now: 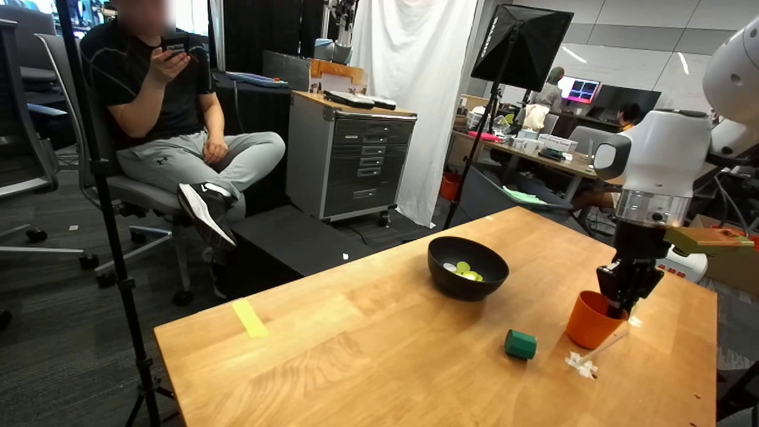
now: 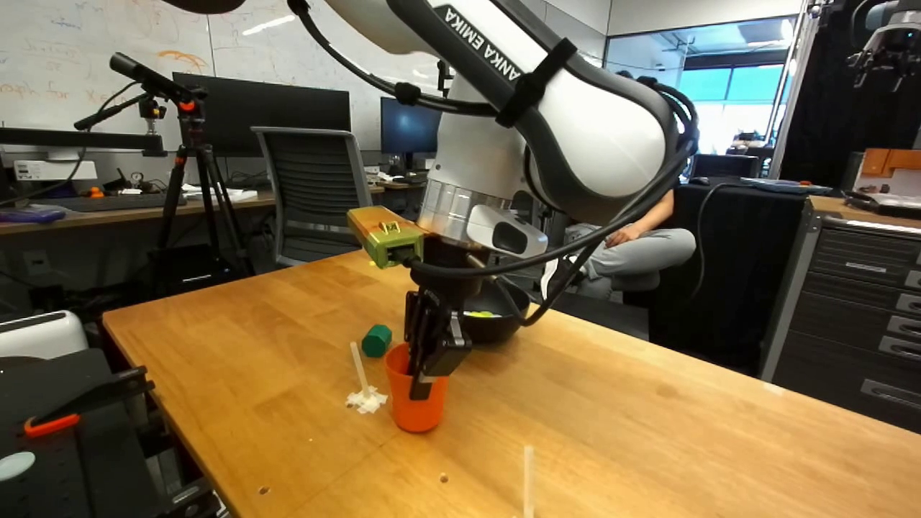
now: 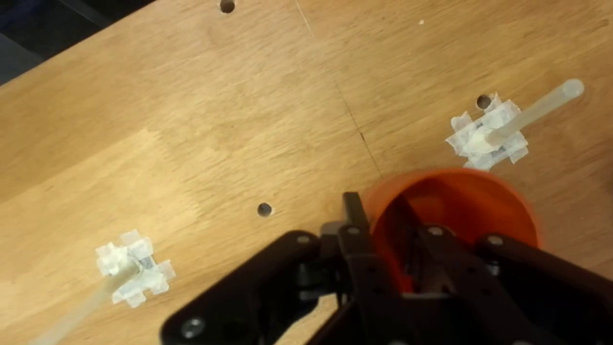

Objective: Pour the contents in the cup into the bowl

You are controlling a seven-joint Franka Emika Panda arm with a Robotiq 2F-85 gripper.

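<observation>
Orange plastic cup upright on the wood-grain surface, its thin wall between the 2 fingers of the black pincer.
The pincer is narrowly parted, 1 finger dipping inside the tapered, smooth-sided cup and 1 outside it. Apart from the cup sits a round black bowl with a smooth, curved wall; rounded yellow-green bits lie on its bottom. Nearer the cup rests a faceted dark green block. Just beside the cup, a whitish translucent stick rises from crinkled white tape; a 2nd such stick stands farther from the cup.
</observation>
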